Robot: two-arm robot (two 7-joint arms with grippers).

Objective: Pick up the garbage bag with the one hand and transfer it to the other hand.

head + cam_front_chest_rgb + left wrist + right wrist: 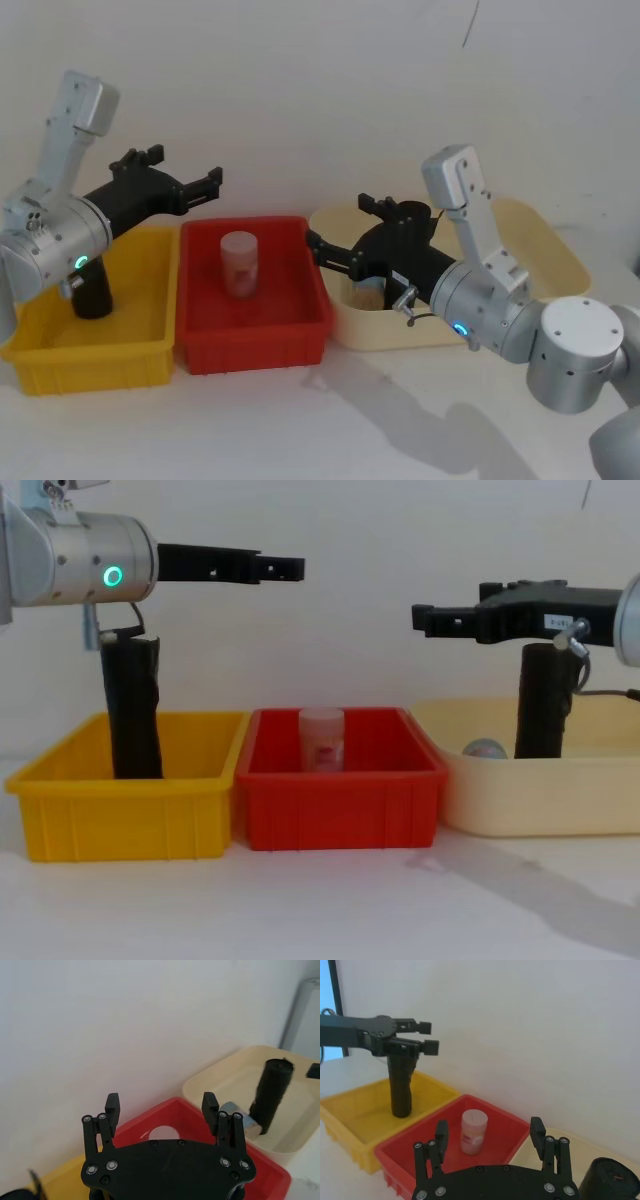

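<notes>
Standing upright in cream bin (pixel 520 790) at R, garbage bag (pixel 540 705) sits just behind/below R gripper (pixel 489 1130), fingers spread, nothing held, w/ L gripper (pixel 161 1102) raised above yellow bin (pixel 120 815), fingers likewise spread, empty.

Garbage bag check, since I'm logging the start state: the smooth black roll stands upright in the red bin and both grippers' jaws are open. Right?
Not quite. The chest view shows the garbage bag upright in the cream bin, not the red bin, which holds a pale jar. The left gripper and right gripper do have open jaws.
</notes>
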